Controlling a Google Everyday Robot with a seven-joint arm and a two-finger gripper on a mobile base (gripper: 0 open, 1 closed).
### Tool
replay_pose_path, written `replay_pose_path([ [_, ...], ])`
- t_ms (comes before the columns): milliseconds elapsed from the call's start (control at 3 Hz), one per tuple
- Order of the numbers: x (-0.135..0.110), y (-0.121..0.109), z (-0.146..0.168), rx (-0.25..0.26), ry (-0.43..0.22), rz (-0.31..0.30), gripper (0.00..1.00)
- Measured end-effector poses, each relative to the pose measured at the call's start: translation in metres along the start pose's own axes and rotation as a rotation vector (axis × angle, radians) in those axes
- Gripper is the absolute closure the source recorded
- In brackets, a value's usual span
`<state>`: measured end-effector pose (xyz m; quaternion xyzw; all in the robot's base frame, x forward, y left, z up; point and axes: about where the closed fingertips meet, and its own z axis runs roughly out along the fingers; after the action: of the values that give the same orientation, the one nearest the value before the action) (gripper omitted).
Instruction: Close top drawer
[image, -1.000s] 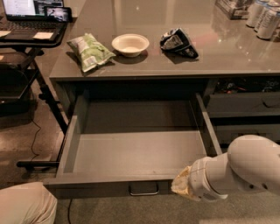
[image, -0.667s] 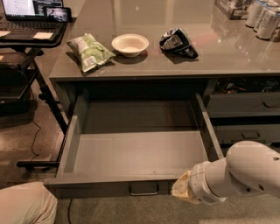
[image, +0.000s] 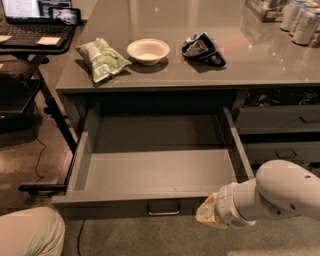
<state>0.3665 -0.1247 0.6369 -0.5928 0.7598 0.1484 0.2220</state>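
The top drawer is pulled wide open under the counter's front edge, its plain grey inside empty. Its front panel faces me at the bottom, with a small silver bar pull at centre. My arm comes in from the lower right. The gripper is at the drawer front's right end, just right of the pull, close against the panel. Its fingertips are visible at the wrist's left end.
On the grey counter lie a green chip bag, a white bowl and a dark snack bag. Cans stand far right. Shallower drawers are on the right. A laptop stand is left. A beige shape is lower left.
The arm and gripper have shifted slightly, staying at the drawer front's right end. The drawer stands slightly less open than before.
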Motion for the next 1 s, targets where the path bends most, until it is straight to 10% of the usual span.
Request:
replay_pose_path([
  [1000,-0.004,-0.065,0.019,-0.009,-0.006,-0.13,0.0],
])
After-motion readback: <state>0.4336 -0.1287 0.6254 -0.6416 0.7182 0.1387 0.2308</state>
